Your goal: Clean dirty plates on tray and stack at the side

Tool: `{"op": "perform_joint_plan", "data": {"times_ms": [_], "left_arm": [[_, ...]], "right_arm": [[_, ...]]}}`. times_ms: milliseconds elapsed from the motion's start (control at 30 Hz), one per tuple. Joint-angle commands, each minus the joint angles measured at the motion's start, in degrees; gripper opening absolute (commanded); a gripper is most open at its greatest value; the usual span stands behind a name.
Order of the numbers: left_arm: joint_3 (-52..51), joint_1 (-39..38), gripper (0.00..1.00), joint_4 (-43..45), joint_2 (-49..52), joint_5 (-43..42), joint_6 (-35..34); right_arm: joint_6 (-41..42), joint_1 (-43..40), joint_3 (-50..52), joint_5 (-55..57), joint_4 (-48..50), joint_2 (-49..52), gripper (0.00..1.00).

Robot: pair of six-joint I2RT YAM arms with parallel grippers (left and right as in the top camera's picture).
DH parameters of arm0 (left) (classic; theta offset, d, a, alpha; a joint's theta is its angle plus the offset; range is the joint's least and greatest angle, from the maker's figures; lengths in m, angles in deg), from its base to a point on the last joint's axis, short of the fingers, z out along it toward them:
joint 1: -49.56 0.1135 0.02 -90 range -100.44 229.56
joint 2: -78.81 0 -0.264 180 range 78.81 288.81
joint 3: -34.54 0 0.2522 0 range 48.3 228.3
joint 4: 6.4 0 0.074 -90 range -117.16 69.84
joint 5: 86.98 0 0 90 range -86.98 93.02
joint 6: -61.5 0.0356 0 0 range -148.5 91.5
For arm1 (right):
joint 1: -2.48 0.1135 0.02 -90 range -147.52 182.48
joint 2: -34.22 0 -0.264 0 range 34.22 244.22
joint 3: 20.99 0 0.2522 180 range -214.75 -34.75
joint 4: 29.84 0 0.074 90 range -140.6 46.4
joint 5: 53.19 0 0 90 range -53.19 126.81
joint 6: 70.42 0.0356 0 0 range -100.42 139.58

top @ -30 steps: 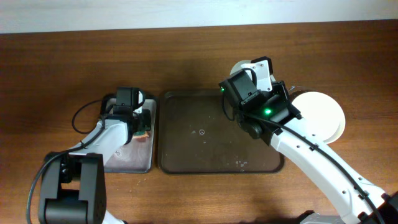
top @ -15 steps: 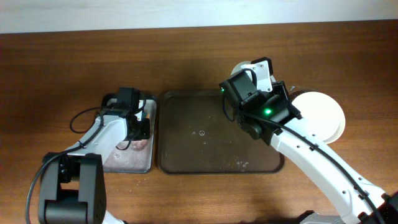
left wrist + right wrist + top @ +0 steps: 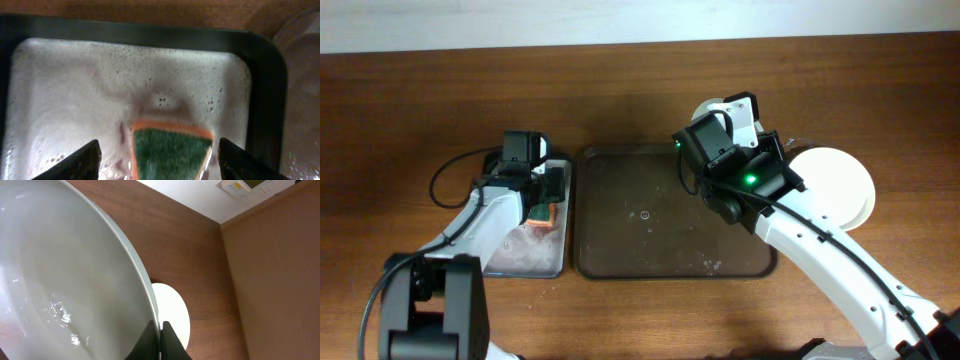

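Left arm (image 3: pixel 485 215): white links, black joint housings, black block-shaped base (image 3: pixel 425 308). A thin black cable (image 3: pixel 433 188) loops off its side.
Right arm (image 3: pixel 820 250): long white link, black wrist housing with a lit green LED (image 3: pixel 751 181), white bracket (image 3: pixel 740 108) on top.
Left gripper (image 3: pixel 159 161): black fingertips (image 3: pixel 82 161), blunt wedges.
Right gripper (image 3: pixel 160 332): black fingertips (image 3: pixel 172 346), tapering to narrow points.
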Motion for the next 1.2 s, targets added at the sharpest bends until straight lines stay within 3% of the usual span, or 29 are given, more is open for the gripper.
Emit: {"op": "perform_joint_plan", "data": {"times_ms": [0,67,100,133,167,200,233,333,367,400,433,467,500,533,567,600,633,1167], "left_arm": [[0.7,0.2,0.72,2.5,3.2,-1.2,0.3],[0.7,0.2,0.68,2.9,4.3,-3.4,0.3],[0.7,0.2,0.61,2.9,4.6,-4.4,0.3],[0.7,0.2,0.50,2.9,4.8,-5.0,0.3],[0.7,0.2,0.23,2.8,4.9,-5.1,0.3],[0.7,0.2,0.06,2.7,4.9,-5.2,0.3],[0.7,0.2,0.00,2.6,4.9,-5.2,0.3],[0.9,0.2,0.00,1.8,4.2,-4.7,0.3],[1.4,0.2,0.13,1.4,3.2,-3.5,0.3],[2.1,0.2,0.38,0.9,2.3,-2.8,0.3],[2.9,0.2,0.48,0.5,0.9,-3.0,0.3],[3.3,0.2,0.50,0.5,-0.4,-3.0,0.3],[3.5,0.2,0.49,0.9,-1.5,-3.1,0.3],[3.5,0.2,0.39,1.4,-2.1,-3.8,0.2],[3.5,0.2,0.18,2.0,-2.1,-5.6,0.2],[3.5,0.2,0.05,2.5,-1.7,-6.9,0.2],[3.5,0.2,0.00,3.3,-1.2,-7.2,0.0],[3.5,0.2,0.00,17.8,10.5,-9.7,-2.2]], "right_arm": [[0.7,0.5,-1.1,2.0,0.0,-0.8,0.04],[0.6,0.5,-1.1,1.9,0.0,-0.8,0.04],[0.6,0.5,-1.1,1.9,0.0,-0.8,0.04],[0.6,0.5,-1.1,2.0,0.0,-0.8,0.04],[0.6,0.5,-1.1,2.0,0.0,-0.8,0.04],[0.6,0.5,-1.1,2.0,0.0,-0.8,0.04],[0.6,0.5,-1.1,2.0,0.0,-0.8,0.04],[0.6,0.5,-1.1,1.9,0.0,-0.8,0.04],[0.6,0.5,-1.1,2.0,0.0,-0.8,0.04],[0.6,0.5,-1.1,1.9,0.0,-0.8,0.04],[0.6,0.5,-1.1,1.9,0.0,-0.8,0.04],[0.6,0.5,-1.1,1.9,0.0,-0.8,0.04],[0.6,0.5,-1.1,1.9,0.0,-0.8,0.04],[0.6,0.5,-1.1,1.7,0.0,-0.8,0.04],[0.6,0.5,-1.1,1.7,0.0,-0.8,0.04],[0.6,0.5,-1.1,1.7,0.0,-0.8,0.04],[0.6,0.5,-1.1,1.7,0.0,-0.8,0.04],[0.6,0.5,-1.1,0.2,0.0,-0.8,0.04]]}}
